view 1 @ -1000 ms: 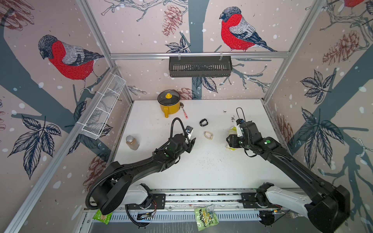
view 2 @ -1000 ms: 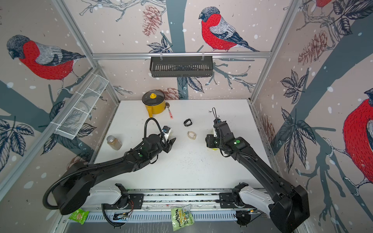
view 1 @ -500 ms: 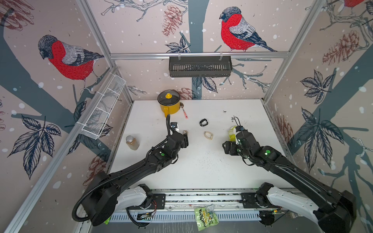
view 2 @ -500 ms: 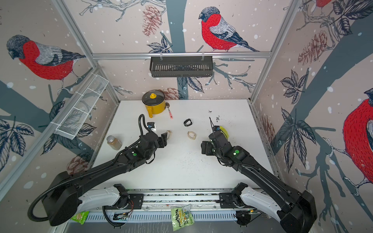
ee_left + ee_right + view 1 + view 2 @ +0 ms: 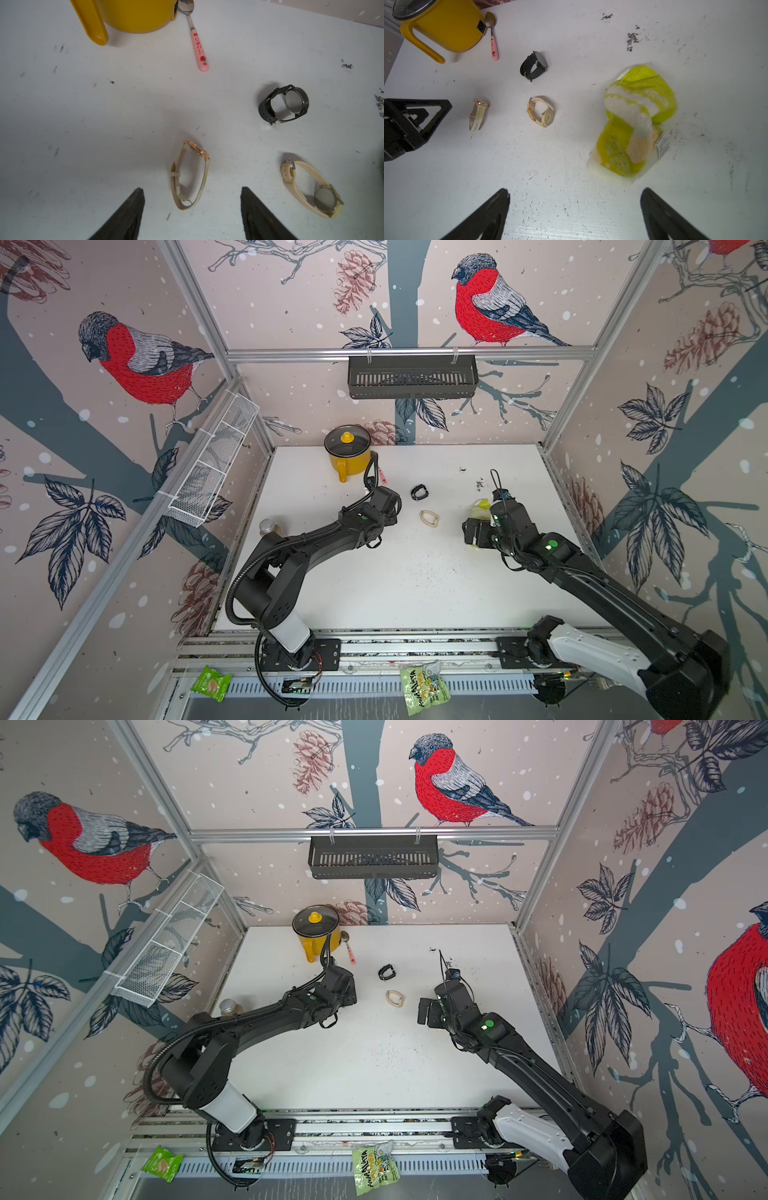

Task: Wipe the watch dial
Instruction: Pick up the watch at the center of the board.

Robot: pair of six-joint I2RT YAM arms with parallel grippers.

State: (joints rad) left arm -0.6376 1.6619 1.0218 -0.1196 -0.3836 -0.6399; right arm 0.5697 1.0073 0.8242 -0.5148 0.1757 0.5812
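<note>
Our left hand (image 5: 191, 190) stands wide apart and holds nothing. Just ahead of its fingertips, in line with the gap between them, the rose-gold watch (image 5: 196, 150) lies on its side on the table (image 5: 550, 166) with its pale strap looped shut. We take this one for the task's watch because it is nearest that hand, though the pictures do not settle it. Its dial is edge-on to both wrist views, so we cannot tell whether the glass is clean.

Further from the left hand, towards our right one, lie the cream watch (image 5: 548, 116), whose dial faces the right wrist view, and beyond it the black watch (image 5: 533, 65). Neither touches anything else.

The yellow-green cloth (image 5: 633, 124) lies crumpled on the table, ahead of the right hand and nearer the finger on its outer side, well apart from all three watches.

Our right hand (image 5: 575, 190) is opened as wide as it goes and is empty.

We judge that no wiping is going on. Either the wipe is over and everything is set down, or a watch and the cloth are yet to be picked up and brought together.
</note>
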